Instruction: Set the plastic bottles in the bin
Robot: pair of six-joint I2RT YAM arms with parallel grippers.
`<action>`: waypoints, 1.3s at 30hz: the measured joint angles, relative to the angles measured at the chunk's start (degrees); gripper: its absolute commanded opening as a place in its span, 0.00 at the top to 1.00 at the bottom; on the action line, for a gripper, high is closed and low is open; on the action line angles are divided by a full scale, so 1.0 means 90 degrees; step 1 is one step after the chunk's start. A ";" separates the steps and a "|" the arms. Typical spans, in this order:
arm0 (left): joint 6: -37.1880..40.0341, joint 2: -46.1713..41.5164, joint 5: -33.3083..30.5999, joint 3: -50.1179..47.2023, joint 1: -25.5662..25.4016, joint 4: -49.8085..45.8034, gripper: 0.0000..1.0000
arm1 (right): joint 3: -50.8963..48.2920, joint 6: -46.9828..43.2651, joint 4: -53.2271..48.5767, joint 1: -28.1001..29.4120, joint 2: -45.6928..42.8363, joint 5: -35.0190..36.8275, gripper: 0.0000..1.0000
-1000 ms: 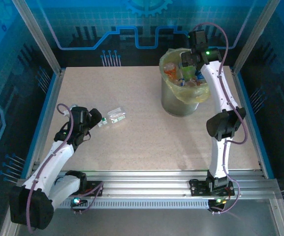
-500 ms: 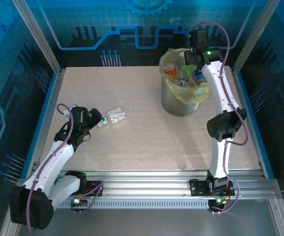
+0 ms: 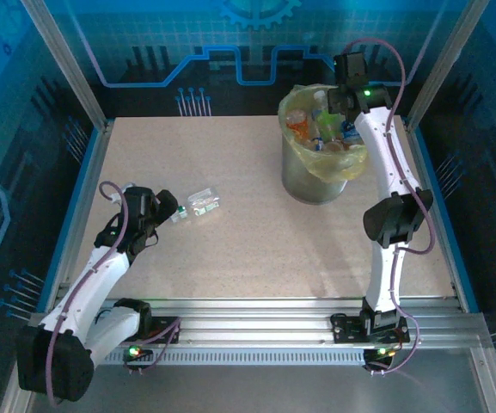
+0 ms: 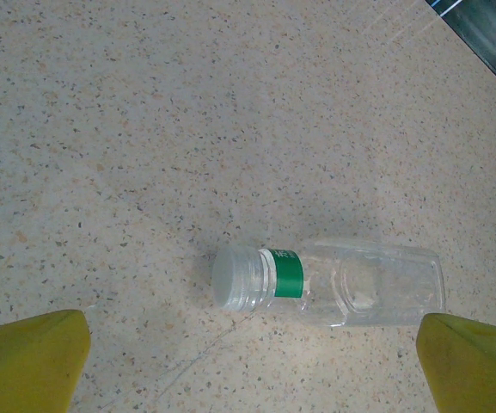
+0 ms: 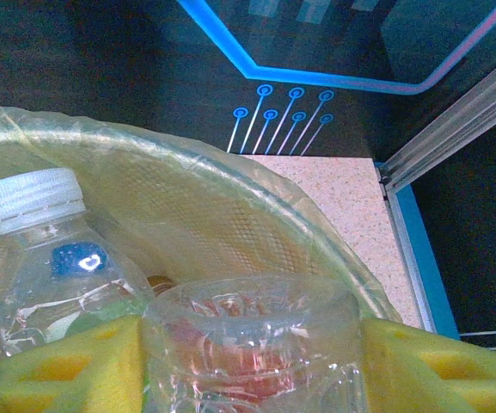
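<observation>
Your right end effector (image 5: 252,366) grasps crushed bottle (image 5: 248,331) between pads, bin (image 5: 230,185) rim just ahead and below. Left end effector (image 4: 252,361) spread wide; green-label bottle (image 4: 342,284) lies on counter (image 4: 144,129) just ahead. Risk: bin looks full, so released bottle may bounce off rim onto counter.

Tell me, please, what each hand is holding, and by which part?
The right hand grips a crushed bottle across its body; the left hand holds nothing.
</observation>
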 measured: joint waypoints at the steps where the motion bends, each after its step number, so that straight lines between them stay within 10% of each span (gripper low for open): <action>1: 0.0000 0.0002 0.0005 0.0000 0.0000 0.0000 0.01 | -0.0034 0.0005 0.0027 0.0000 -0.0012 0.0000 0.36; 11: 0.0000 0.0000 0.0117 0.0005 0.0000 -0.0007 0.01 | -0.0294 0.0012 0.0185 0.0000 -0.0039 -0.0010 0.34; 24: -0.0005 -0.0010 0.0238 0.0134 0.0000 -0.0223 0.01 | -0.0240 -0.0010 -0.0197 0.0000 -0.0219 -0.0449 0.00; 39: 0.0908 0.0053 0.1047 0.0483 -0.0002 -0.0427 0.01 | -0.0124 -0.0024 -0.0386 0.0138 -0.0753 -0.0646 0.00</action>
